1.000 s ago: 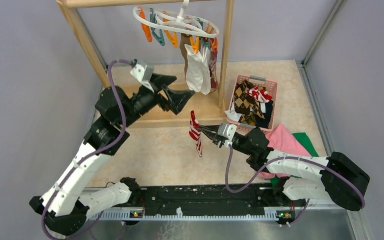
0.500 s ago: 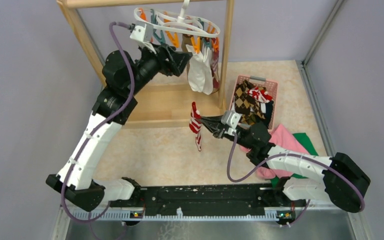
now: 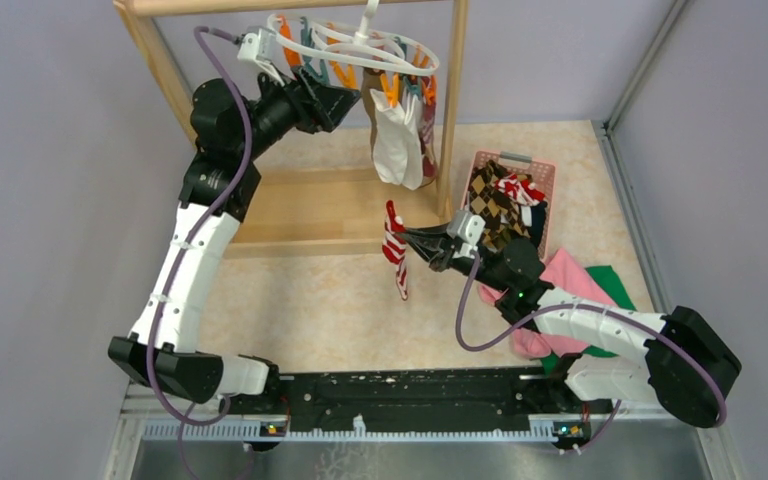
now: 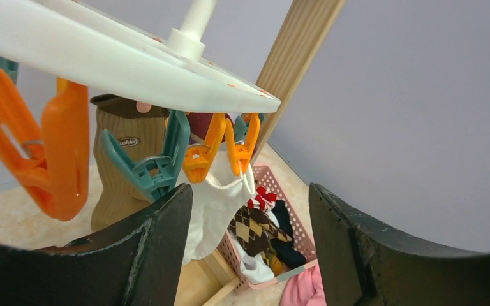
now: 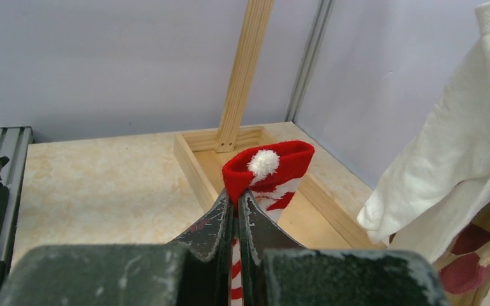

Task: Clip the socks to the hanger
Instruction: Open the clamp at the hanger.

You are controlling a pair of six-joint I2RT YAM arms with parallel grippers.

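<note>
So, big beige table (image 3: 310, 300) under everything, with a wooden rack (image 3: 310, 210) standing on its far half. Hanging off the rack's top bar: the hanger (image 3: 360, 40), a white oval ring with orange and teal clips dangling all round. Clipped on its right side: a white sock (image 3: 397, 140) and a brown sock (image 4: 118, 178), both hanging straight down. Over to the right of the rack, a pink basket (image 3: 505, 157) on the table, stuffed with more socks, argyle sock (image 3: 490, 205) on top. Just beside the basket, a pink cloth (image 3: 575, 285) and a green cloth (image 3: 615, 285). Left tool (image 3: 345, 100) raised right up under the hanger's left side, jaws standing apart with nothing gripped, a teal clip (image 4: 147, 169) just above one finger. Right tool (image 3: 410, 240) out over the middle of the table, clamped tight on the cuff of the red-white striped sock (image 3: 394, 250), rest of it hanging loose below.
</note>
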